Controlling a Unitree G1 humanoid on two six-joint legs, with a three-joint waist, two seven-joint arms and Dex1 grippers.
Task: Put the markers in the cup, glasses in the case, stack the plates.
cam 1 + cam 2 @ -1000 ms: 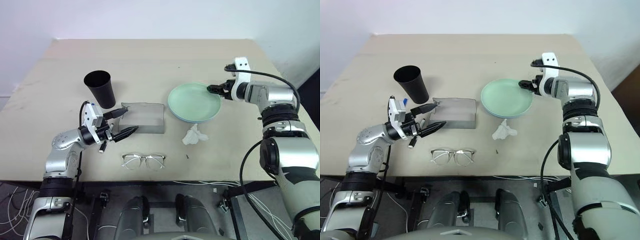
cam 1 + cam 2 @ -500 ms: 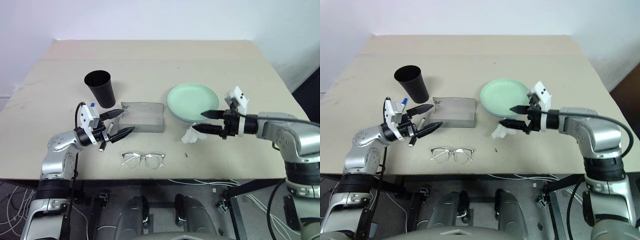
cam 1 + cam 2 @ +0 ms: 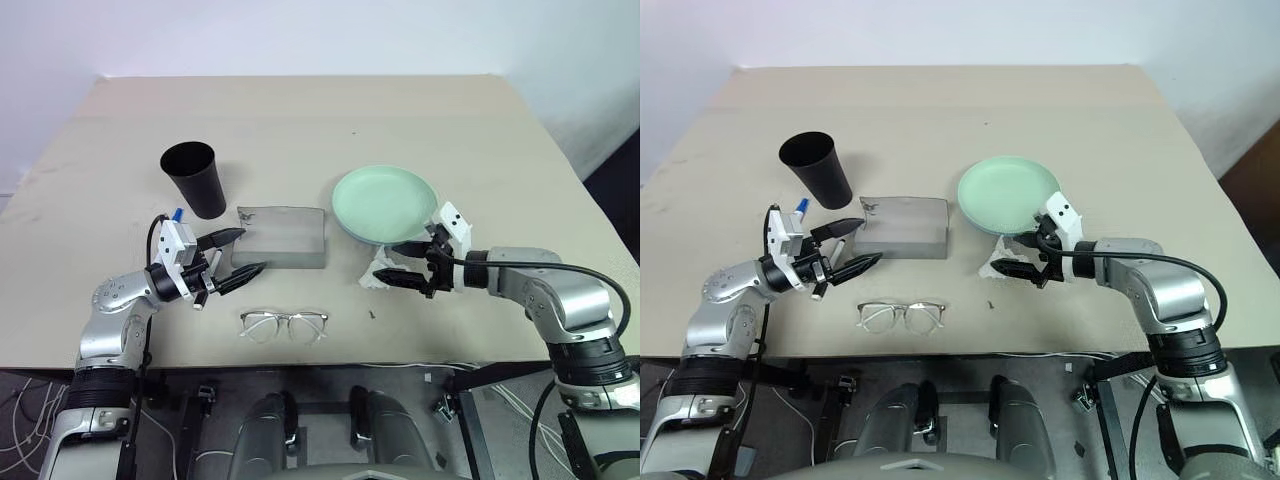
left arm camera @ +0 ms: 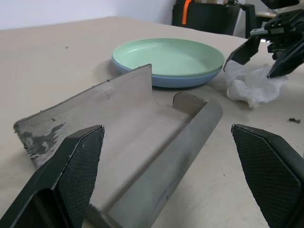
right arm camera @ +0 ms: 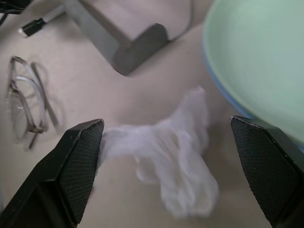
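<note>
A mint green plate [image 3: 384, 203] rests on a light blue plate [image 4: 161, 81] right of centre. The grey case [image 3: 281, 237] lies open in the middle, with the black cup [image 3: 194, 178] standing behind and to its left. Wire-rimmed glasses [image 3: 284, 323] lie near the front edge. My left gripper [image 3: 250, 250] hangs open just left of the case, holding nothing. Partly hidden by it are a blue-capped marker [image 3: 800, 204] and a black-capped marker [image 5: 42, 23] beside the case. My right gripper [image 3: 385, 262] is open, its fingers either side of the tissue.
A crumpled white tissue [image 3: 383, 272] lies in front of the plates, between them and the table's [image 3: 300, 120] front edge. A small dark speck [image 3: 372, 314] sits right of the glasses. Bare tabletop stretches behind the cup and plates.
My right gripper has pulled back from the plates' far right rim and come down, still open, to the tissue in front of them. The left gripper has stayed put.
</note>
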